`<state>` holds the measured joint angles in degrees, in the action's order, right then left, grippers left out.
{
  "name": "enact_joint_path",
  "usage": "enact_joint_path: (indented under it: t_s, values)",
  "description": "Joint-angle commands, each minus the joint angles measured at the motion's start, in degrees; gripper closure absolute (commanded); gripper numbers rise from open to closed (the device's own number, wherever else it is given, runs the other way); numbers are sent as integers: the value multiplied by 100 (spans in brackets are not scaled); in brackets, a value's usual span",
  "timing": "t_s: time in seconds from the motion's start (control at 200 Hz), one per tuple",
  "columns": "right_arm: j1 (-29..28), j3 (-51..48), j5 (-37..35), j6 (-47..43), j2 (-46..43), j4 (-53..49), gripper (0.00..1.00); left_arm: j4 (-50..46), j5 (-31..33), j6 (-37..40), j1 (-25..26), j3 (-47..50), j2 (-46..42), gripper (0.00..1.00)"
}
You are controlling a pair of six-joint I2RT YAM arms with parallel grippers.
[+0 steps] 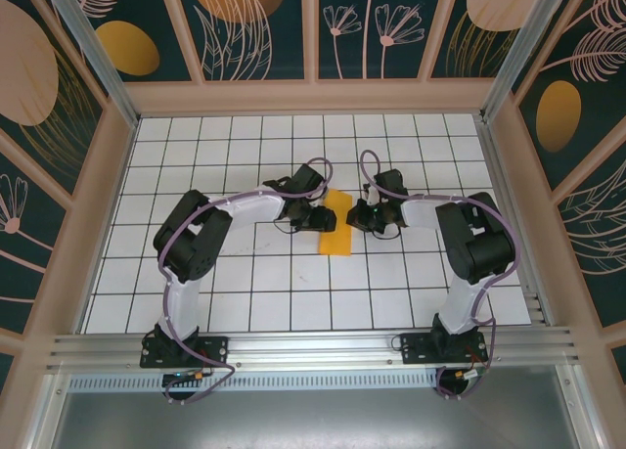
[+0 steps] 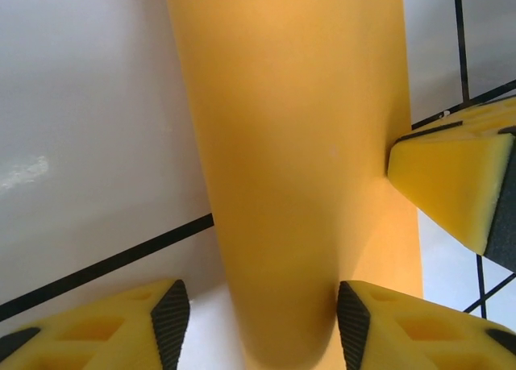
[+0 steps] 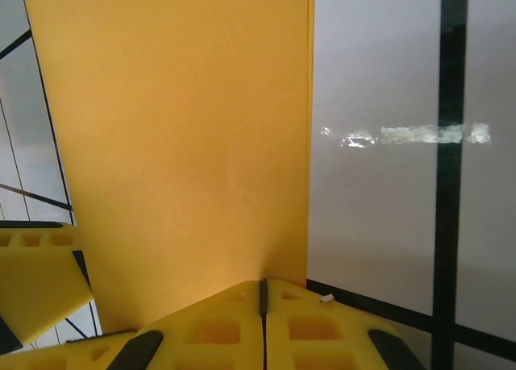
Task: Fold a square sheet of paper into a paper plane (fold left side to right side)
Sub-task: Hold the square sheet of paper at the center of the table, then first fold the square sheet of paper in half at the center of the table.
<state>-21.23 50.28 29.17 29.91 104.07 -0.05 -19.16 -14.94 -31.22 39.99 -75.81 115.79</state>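
Note:
The square sheet of paper [image 1: 336, 224] lies mid-table as a narrow orange-yellow strip, doubled over on itself. My left gripper [image 1: 328, 217] is at its left side and stands open. In the left wrist view the paper's rounded fold [image 2: 290, 144] bulges up between the pads of the left gripper [image 2: 262, 322], touching the right pad and clear of the left one. My right gripper [image 1: 354, 217] is at the strip's right side. In the right wrist view its jaws are shut, and the right gripper [image 3: 262, 293] rests its tips on the flat paper [image 3: 185, 144] near the straight right edge.
The white gridded table [image 1: 440, 156] is walled in by wooden-framed patterned panels [image 1: 259, 28]. An aluminium rail [image 1: 313, 346] runs along the near edge by the arm bases. A yellow finger of the other gripper [image 2: 451, 185] presses the paper's far side.

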Motion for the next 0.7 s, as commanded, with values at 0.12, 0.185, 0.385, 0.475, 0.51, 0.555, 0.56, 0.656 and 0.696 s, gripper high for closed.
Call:
enact_joint_path:
  t_s: [0.12, 0.185, 0.385, 0.475, 0.51, 0.555, 0.56, 0.656, 0.696]
  values:
    - [-52, -80, -589, -196, 357, -539, 93, -411, 668, 22, -65, 40, -590, 41]
    - [-56, -88, -583, -206, 353, -534, 93, -351, 616, -25, -66, 53, -668, 44]
    - [-58, -80, -587, -214, 366, -549, 93, 639, -749, -157, -56, 307, -693, 57]
    - [-57, -72, -588, -222, 370, -561, 94, 937, -1144, -224, -55, 306, -545, 60]
    - [-66, -63, -584, -230, 372, -569, 94, 990, -1203, -235, -52, 287, -465, 61]
    - [-66, -63, -588, -229, 375, -586, 94, 997, -1243, -232, -52, 262, -368, 62]
    - [-66, -63, -592, -230, 372, -585, 94, 995, -1246, -229, -48, 261, -357, 62]
    - [-76, -46, -605, -249, 382, -616, 94, 1017, -1246, -212, -54, 251, -205, 62]
    - [-76, -39, -618, -262, 394, -628, 94, 1033, -1222, -210, -52, 267, -166, 62]
